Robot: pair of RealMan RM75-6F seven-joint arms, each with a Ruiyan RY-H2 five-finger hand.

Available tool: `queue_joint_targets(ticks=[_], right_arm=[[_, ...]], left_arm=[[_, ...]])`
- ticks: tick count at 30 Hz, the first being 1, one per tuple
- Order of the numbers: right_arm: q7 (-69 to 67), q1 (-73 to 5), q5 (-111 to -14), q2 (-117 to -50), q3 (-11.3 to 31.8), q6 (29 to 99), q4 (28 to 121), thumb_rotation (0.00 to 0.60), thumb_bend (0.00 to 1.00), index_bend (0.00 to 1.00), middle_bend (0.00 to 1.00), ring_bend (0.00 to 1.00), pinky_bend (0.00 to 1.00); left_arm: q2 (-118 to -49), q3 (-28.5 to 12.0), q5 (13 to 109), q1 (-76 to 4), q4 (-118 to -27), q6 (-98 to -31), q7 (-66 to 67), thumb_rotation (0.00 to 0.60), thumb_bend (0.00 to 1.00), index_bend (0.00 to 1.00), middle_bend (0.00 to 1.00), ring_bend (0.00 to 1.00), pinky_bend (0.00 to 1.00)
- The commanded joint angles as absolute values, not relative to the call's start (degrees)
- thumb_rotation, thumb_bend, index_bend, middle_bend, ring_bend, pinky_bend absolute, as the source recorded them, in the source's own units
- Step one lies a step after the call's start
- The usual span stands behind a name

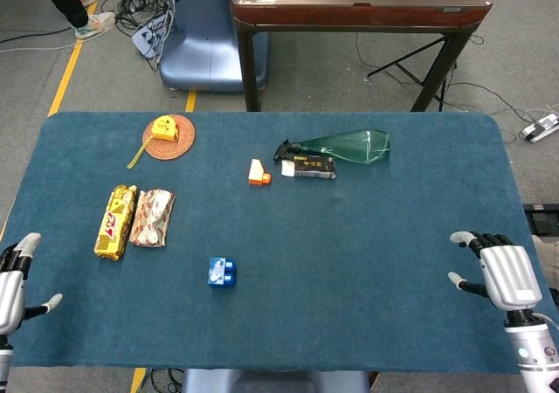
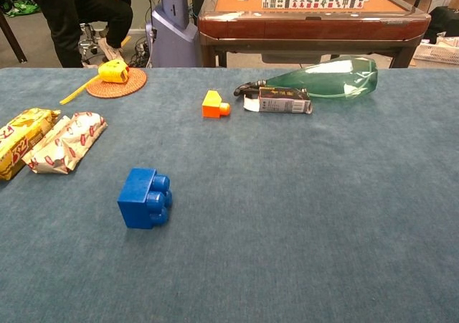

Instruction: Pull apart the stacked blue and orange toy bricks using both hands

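The blue brick (image 1: 222, 272) (image 2: 145, 197) lies alone on the blue tablecloth, near the front middle. The orange brick (image 1: 258, 173) (image 2: 214, 105) lies apart from it, farther back beside the bottle. My left hand (image 1: 10, 279) hangs off the table's front left corner, fingers spread, holding nothing. My right hand (image 1: 500, 273) is at the front right edge, fingers apart and empty. Neither hand shows in the chest view.
A green glass bottle (image 1: 345, 147) (image 2: 326, 79) lies on its side with a small dark box (image 1: 313, 167) in front of it. Two snack packets (image 1: 133, 219) (image 2: 44, 141) lie at the left. A yellow tape measure sits on a woven coaster (image 1: 169, 136) at the back left.
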State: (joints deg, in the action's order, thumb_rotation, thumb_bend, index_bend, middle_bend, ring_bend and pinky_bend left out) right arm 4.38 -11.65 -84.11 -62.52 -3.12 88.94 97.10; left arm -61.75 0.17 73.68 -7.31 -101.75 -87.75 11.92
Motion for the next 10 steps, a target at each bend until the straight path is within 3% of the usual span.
queue_joint_targets(ticks=[1, 10], right_arm=[[3.9, -11.2, -84.37, -62.54, -2.72, 88.92, 96.86, 0.6, 0.0, 0.37, 0.44, 0.43, 0.4], [2.04, -11.07, -84.82, -62.25, -1.37, 86.22, 97.14, 0.6, 0.0, 0.38, 0.44, 0.43, 0.4]], left_arm=[[-61.45, -0.13, 73.62, -7.23, -102.29, -87.4, 12.84, 0.6, 0.0, 0.04, 0.09, 0.11, 0.17], [-61.99, -1.01, 73.93, -7.3, -102.95, -86.29, 14.98, 0.6, 0.0, 0.05, 0.09, 0.12, 0.19]])
